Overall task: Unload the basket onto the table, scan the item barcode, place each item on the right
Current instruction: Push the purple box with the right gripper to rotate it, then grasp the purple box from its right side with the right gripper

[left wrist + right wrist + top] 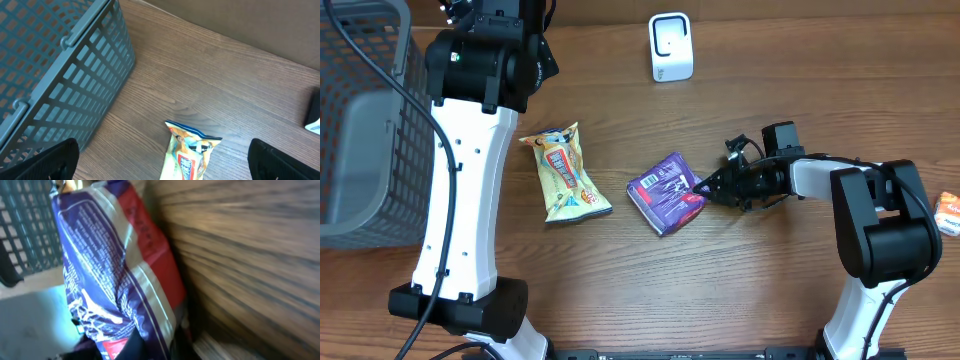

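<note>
My left tool [162,162] hangs wide open and empty above the yellow snack packet [563,172], beside the basket [360,120]. In the middle of the worktop [770,280] the purple packet [666,192] lies flat, well apart from the white scanner [671,47], so I judge nothing is scanned yet. My right tool [702,187] is closed, pinching that packet's right edge; lifting and presenting remain.

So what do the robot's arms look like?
Both arms are white tubes with chunky black joints. The left arm has a black cable running along it. The right arm ends in a small black right gripper.
</note>
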Available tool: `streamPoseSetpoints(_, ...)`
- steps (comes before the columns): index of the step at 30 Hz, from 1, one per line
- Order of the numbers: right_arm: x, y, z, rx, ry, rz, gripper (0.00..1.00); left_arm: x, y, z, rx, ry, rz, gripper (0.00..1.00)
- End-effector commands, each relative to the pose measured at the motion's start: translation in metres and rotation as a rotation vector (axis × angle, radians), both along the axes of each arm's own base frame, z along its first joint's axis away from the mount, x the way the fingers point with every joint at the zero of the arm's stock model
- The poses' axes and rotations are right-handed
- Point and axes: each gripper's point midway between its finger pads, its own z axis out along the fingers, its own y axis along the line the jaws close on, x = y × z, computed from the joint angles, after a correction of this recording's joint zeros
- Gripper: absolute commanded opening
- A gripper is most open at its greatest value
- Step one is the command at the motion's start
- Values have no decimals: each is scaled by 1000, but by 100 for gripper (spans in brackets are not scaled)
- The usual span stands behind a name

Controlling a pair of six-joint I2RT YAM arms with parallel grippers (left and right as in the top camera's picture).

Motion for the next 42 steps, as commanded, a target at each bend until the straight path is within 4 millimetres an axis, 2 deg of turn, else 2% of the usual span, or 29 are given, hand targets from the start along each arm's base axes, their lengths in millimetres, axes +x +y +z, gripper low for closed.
streamPoseSetpoints(1, -7, -8, -26, -92, 29, -13, 4, 3, -2, 0, -2, -11, 10, 100)
streamPoseSetpoints(6, -10, -8, -15, -97, 46, -3, 4, 3, -2, 0, -2, -11, 10, 100)
streamPoseSetpoints(10, -11, -9, 16, -96, -11, 9, 4, 3, -2, 0, -2, -11, 10, 100)
streamPoseSetpoints(14, -9, -11, 62, -100, -116, -1, 4, 3, -2, 0, -2, -11, 10, 100)
streamPoseSetpoints(19, -13, -12, 131, -81, -358, 21, 4, 3, -2, 0, -2, -11, 11, 100)
streamPoseSetpoints(24, -31, -15, 185, -62, -494, 16, 4, 3, -2, 0, -2, -11, 11, 100)
streamPoseSetpoints(26, -40, -17, 198, -59, -522, 14, 4, 3, -2, 0, -2, -11, 11, 100)
streamPoseSetpoints(30, -55, -20, 215, -59, -547, 10, 4, 3, -2, 0, -2, -11, 11, 100)
streamPoseSetpoints(33, -63, -21, 220, -55, -522, -3, 4, 3, -2, 0, -2, -11, 10, 100)
streamPoseSetpoints(39, -61, -27, 218, -21, -250, -165, 4, 3, -2, 0, -2, -11, 11, 100)
streamPoseSetpoints(42, -61, -30, 223, 19, -213, -182, 4, 3, -2, 0, -2, -11, 11, 100)
